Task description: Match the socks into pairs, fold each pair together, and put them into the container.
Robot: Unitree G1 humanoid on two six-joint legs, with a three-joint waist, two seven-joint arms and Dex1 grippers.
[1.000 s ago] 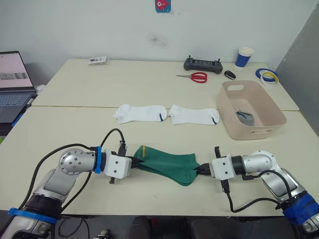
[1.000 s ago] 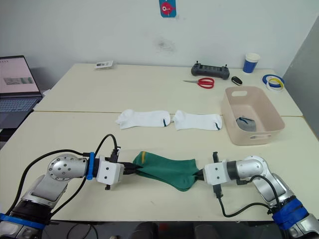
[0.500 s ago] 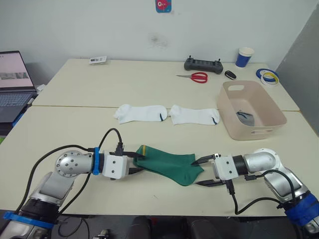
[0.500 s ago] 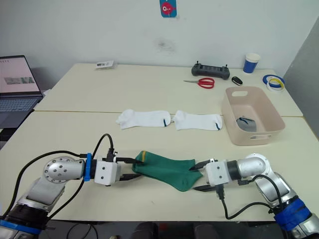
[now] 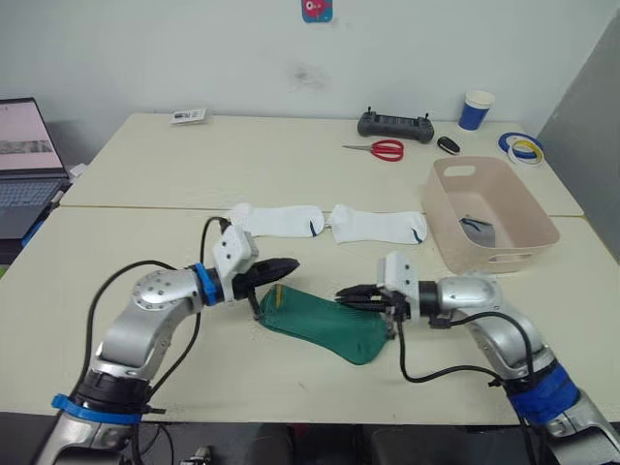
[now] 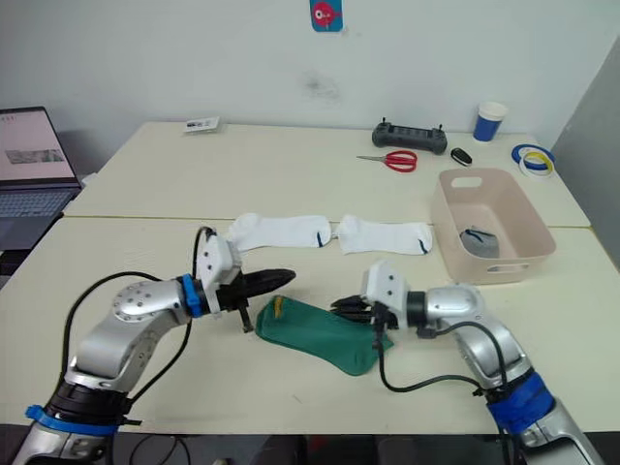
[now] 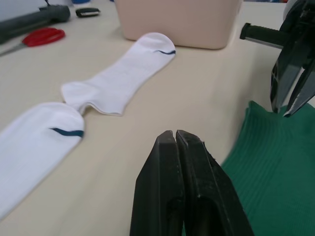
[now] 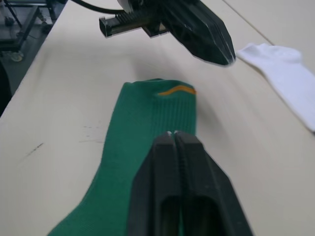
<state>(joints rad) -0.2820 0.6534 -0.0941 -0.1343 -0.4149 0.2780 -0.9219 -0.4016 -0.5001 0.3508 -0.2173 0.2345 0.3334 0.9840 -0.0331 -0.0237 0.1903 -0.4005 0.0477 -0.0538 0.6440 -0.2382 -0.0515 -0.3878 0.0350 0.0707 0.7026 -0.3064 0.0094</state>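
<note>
A: Socks status? Green pair lies flat on the worktop, nothing holding it.

B: Right. Left gripper and right gripper both pinched closed and empty, lifted just above the cuff and mid-sock. A second ago each clamped an end of that green pair, so they've released and pulled inward.

A: Meaning?

B: Likely stacked, fold step next. Further out, two white socks lie end to end, unpaired. Container is well off to the right, something grey inside.
</note>
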